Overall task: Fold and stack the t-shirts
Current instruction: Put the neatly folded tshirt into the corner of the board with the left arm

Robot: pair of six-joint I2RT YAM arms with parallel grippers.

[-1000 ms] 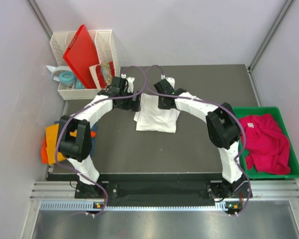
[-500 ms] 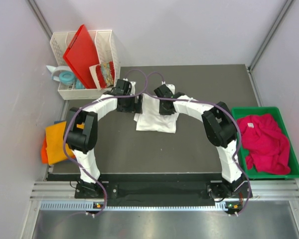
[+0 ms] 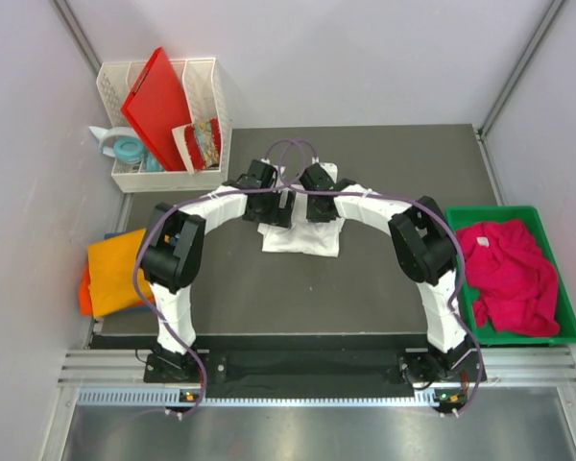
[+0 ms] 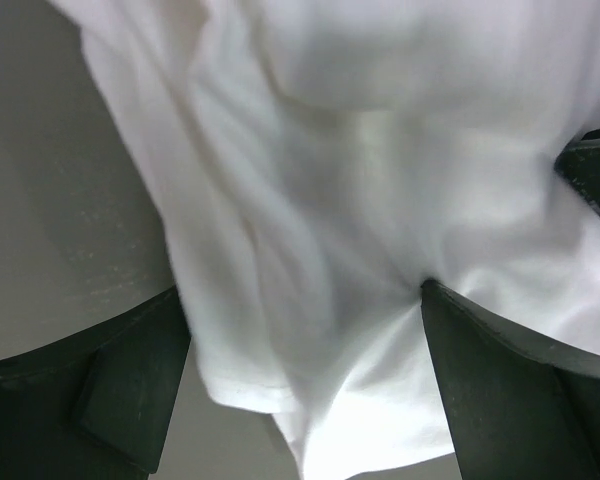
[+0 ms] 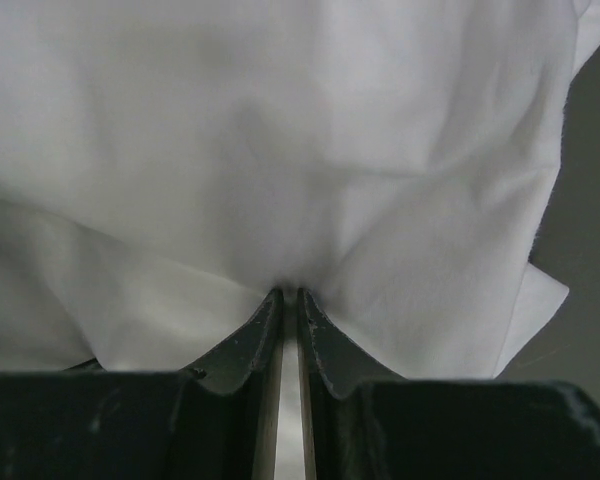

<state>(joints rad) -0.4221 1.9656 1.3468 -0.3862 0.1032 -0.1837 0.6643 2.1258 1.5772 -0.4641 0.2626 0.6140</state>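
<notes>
At the far middle of the dark tabletop (image 3: 384, 288), both arms are bent in over the white t-shirt (image 3: 302, 235), which lies rumpled and partly folded. The right fingers (image 5: 278, 315) are pinched together on a raised fold of that white cloth, the fabric bunching up right at the tips. The left fingers (image 4: 130, 380) are spread wide apart, one on each side of a hanging edge of the same shirt, with the cloth between them but not squeezed. Over on the right, a magenta-pink t-shirt (image 3: 509, 274) sits crumpled in the green bin (image 3: 490, 210). At the tabletop's left edge lies an orange t-shirt (image 3: 115, 269). Back left, a white basket (image 3: 163, 179) holds the red board (image 3: 158, 96)
</notes>
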